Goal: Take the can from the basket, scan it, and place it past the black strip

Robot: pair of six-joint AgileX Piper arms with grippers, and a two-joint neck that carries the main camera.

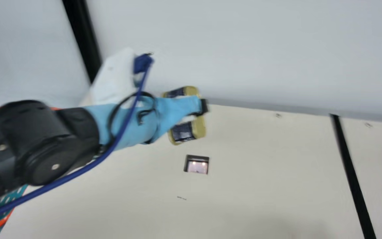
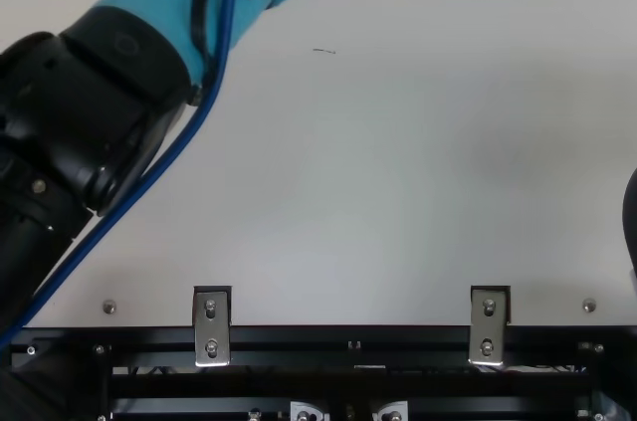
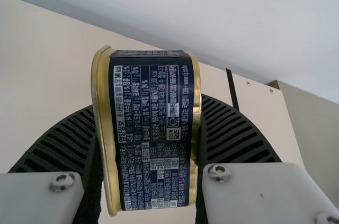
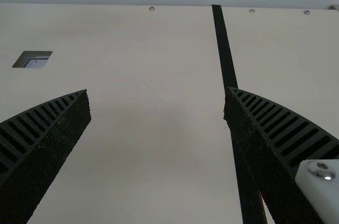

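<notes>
We hold the can [image 1: 198, 127] end to end in our left end effector [image 3: 149, 102], likely leaving its printed side [image 3: 153, 160] bare for the scanner window [image 1: 197, 166], at the can's six o'clock in the main view. Our right end effector [image 4: 157, 90] is spread wide.

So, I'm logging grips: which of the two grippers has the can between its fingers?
The left gripper, closed on the can's sides; the right gripper stands open, with nothing between its fingers.
</notes>
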